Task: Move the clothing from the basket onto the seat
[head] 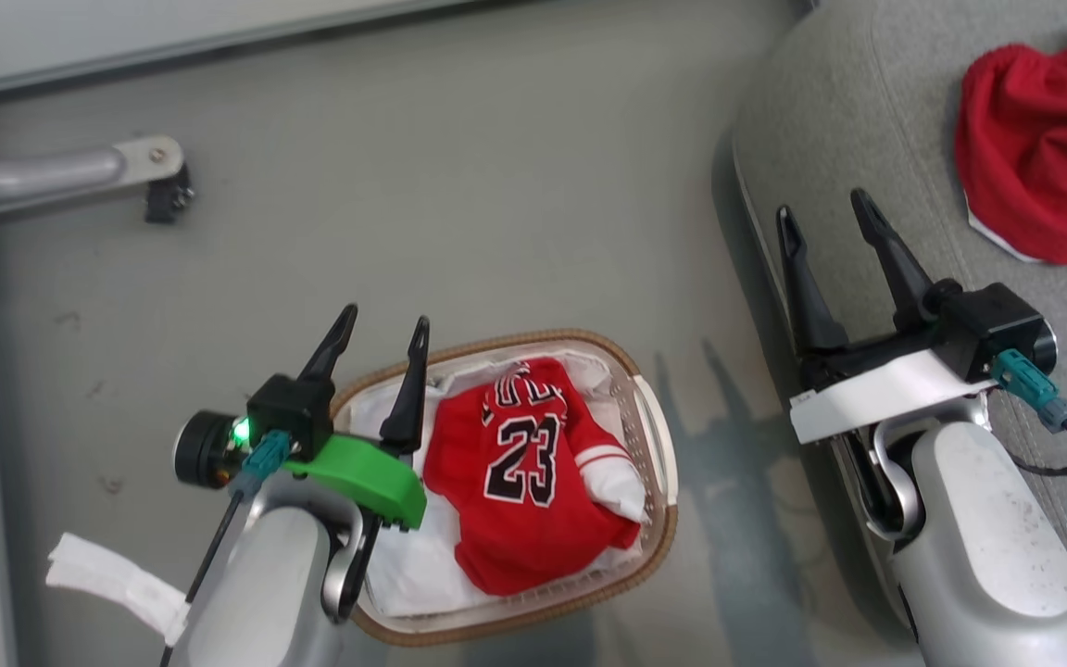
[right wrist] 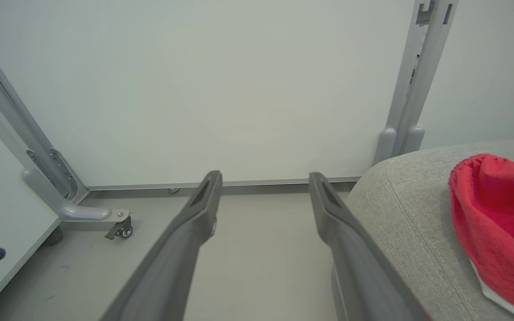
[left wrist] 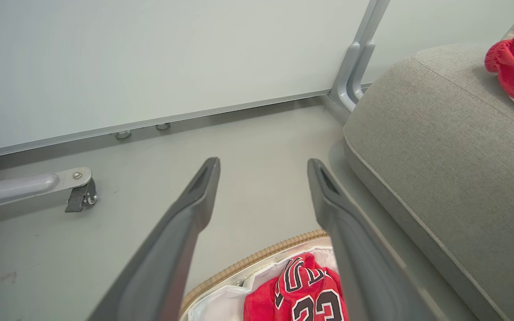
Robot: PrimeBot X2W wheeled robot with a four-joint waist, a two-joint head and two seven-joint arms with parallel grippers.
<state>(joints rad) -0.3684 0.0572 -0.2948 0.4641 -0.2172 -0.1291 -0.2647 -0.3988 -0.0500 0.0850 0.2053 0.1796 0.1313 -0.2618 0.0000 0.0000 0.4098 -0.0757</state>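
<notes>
Left gripper spread, empty, at 9 o'clock rim of basket. Right gripper spread, empty, over edge of seat. Jersey in basket, 6 o'clock in head view; second red garment on seat, 2 o'clock.

Bright, even, diffuse light fills every view. A soft grey shadow of the right fingers lies on the floor just beside them. In the right wrist view those fingers blur near the lens, and the frame posts either side of them lean outward.
</notes>
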